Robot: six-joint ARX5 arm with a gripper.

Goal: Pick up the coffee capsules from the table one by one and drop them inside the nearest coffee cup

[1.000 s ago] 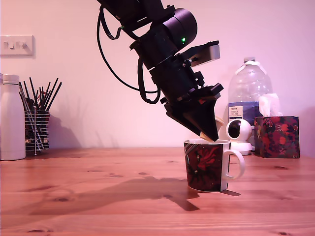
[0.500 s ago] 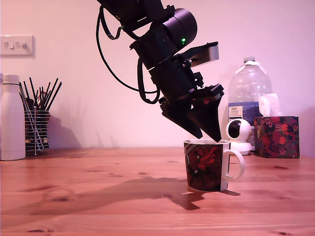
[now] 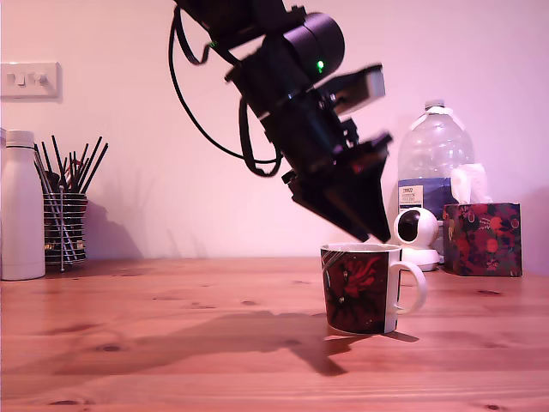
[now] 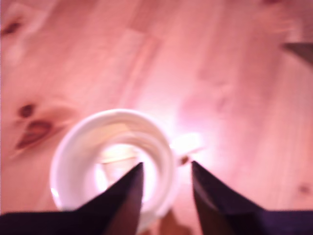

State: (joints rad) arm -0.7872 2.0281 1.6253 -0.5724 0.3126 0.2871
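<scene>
You see the black gripper point(image 3: 367, 230) hanging just above the dark mug with the red leafy pattern and white inside point(image 3: 360, 288), tilted down toward its mouth. Its two pointed fingers point(image 4: 128, 193) stand apart with a clear gap, and nothing is between them.

In the wrist view a pale cream shape point(image 4: 116, 164) lies at the bottom of the mug, directly under the gripper. I judge this is the small cream plastic coffee capsule, but the picture is blurred and bright there, so you cannot be sure. Its direction and its long axis cannot be read; whether it stands on its base or lies on its side is not visible. No other capsule shows on the light pine table point(image 3: 171, 343) in either view.

If you must take such a capsule, expect it to be very light and quite stiff, with thin smooth walls that can slip or dent under strong pressure. I would close the fingers across the tapered body just below the wider rim, so the rim stops it from sliding down. Close gently.

The mug stands upright, its white handle point(image 3: 412, 287) to the exterior view's right. It is ceramic by its look, heavy enough to stay, but keep the fingertips away from its rim when you lift.
</scene>
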